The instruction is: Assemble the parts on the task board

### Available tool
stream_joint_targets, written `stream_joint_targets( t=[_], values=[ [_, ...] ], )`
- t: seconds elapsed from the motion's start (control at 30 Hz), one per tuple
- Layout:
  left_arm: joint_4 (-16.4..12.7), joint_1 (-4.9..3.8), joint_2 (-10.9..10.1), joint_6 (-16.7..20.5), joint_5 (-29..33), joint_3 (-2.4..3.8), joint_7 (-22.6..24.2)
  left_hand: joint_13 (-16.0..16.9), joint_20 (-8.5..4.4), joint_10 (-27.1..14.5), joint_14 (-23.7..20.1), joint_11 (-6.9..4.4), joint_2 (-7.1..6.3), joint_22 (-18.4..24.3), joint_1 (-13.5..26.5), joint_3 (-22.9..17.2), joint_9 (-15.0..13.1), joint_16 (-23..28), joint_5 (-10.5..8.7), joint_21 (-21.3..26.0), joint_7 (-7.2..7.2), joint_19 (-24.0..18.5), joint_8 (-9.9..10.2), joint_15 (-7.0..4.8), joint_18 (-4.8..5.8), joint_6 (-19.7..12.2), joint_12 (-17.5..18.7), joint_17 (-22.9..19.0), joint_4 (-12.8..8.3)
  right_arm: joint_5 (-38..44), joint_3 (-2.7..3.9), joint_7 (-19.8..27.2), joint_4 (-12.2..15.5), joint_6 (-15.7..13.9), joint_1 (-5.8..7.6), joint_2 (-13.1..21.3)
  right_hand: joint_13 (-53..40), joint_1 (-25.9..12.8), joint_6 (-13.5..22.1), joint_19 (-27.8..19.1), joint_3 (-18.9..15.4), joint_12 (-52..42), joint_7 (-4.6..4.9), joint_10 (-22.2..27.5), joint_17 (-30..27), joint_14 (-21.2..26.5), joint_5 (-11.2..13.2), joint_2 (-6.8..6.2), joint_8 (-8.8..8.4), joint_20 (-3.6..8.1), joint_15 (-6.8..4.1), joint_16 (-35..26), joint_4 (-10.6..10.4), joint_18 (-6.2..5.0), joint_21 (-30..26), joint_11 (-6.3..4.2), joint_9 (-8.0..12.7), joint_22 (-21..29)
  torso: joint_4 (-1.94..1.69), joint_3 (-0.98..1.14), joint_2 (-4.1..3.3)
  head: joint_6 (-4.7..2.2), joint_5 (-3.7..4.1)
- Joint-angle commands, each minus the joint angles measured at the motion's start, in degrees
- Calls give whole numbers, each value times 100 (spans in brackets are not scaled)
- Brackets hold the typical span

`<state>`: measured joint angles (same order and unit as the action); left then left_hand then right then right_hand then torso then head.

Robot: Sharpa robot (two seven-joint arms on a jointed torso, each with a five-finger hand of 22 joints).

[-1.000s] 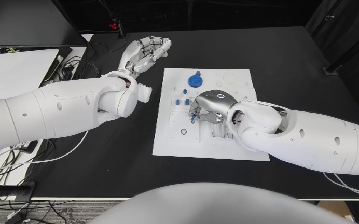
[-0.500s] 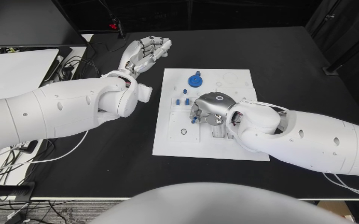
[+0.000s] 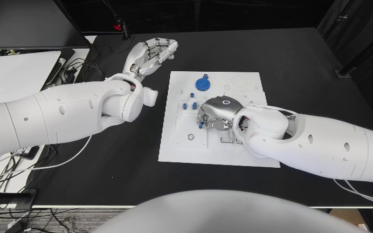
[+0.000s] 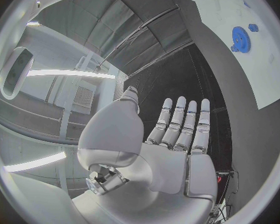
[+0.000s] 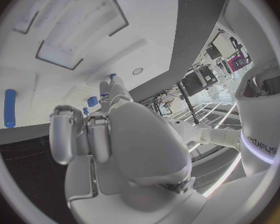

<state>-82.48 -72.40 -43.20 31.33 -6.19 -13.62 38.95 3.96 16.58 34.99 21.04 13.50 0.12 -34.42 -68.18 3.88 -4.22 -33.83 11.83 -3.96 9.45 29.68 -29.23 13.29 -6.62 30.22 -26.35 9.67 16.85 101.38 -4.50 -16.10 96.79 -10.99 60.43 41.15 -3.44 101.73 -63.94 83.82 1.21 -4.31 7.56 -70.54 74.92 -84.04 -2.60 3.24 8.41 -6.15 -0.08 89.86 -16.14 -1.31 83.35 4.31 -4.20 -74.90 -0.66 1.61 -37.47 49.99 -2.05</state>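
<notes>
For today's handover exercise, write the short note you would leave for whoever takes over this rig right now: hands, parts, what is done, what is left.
Left hand: open, fingers straight, raised over the black table beside the task board.
Right hand: curled down on the board's middle; whether it holds a part cannot be told.
Parts: blue gear near the far edge, small blue pieces left of the right hand.
Done: unclear.
Left: seating the loose parts.

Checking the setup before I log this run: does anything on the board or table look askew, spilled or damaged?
Nothing stands out. The task board lies flat on the table, the blue gear sits on it, the right hand works over the board's middle, and the left hand is held off beside it.
</notes>
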Motion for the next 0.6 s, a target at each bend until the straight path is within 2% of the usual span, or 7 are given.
stream_joint_targets(
  t=[0.03,0.47,0.57,0.6],
  values=[
    [-8,-8,-2,-31,4,5,794,-9,4,6,-43,-23,63,7,-7,36,7,-30,29,-29,609,50,-40,-7,-20,-45,-37,-5,-9,132,-6,-42,7,167,-1,-20,0,29,26,188,41,29,32,-11,1508,-596,-22,-29,10,-28,52,14,9,-67,-35,12,3,-1188,-2,2,0,1,-4],
    [-8,-8,-11,-35,4,5,782,-10,4,4,-45,-22,77,11,-9,38,8,-37,33,-28,609,50,-43,-6,-20,-46,-42,-11,-11,565,-7,-63,72,323,-26,-59,2,17,89,179,70,74,42,28,1508,-596,-23,-71,-60,-42,71,14,3,-72,-53,31,21,-1181,1,0,0,1,1],
    [-6,-8,-10,-37,4,5,777,-10,4,4,-45,-22,77,11,-9,38,8,-37,33,-28,609,50,-43,-6,-20,-46,-42,-11,-11,627,-7,-60,84,338,-32,-64,6,-14,159,168,71,94,42,109,1508,-596,-20,-122,-120,-53,86,14,-15,-77,-73,50,36,-1172,2,2,0,1,2],
    [-5,-8,-9,-37,4,5,777,-10,4,4,-45,-22,77,11,-9,38,8,-37,33,-28,609,50,-43,-6,-20,-46,-42,-11,-11,639,-7,-60,87,336,-33,-66,12,-74,245,153,39,106,37,233,1508,-596,-15,-179,-177,-65,106,14,-41,-83,-98,79,50,-1161,1,2,0,1,2]
  ],
)
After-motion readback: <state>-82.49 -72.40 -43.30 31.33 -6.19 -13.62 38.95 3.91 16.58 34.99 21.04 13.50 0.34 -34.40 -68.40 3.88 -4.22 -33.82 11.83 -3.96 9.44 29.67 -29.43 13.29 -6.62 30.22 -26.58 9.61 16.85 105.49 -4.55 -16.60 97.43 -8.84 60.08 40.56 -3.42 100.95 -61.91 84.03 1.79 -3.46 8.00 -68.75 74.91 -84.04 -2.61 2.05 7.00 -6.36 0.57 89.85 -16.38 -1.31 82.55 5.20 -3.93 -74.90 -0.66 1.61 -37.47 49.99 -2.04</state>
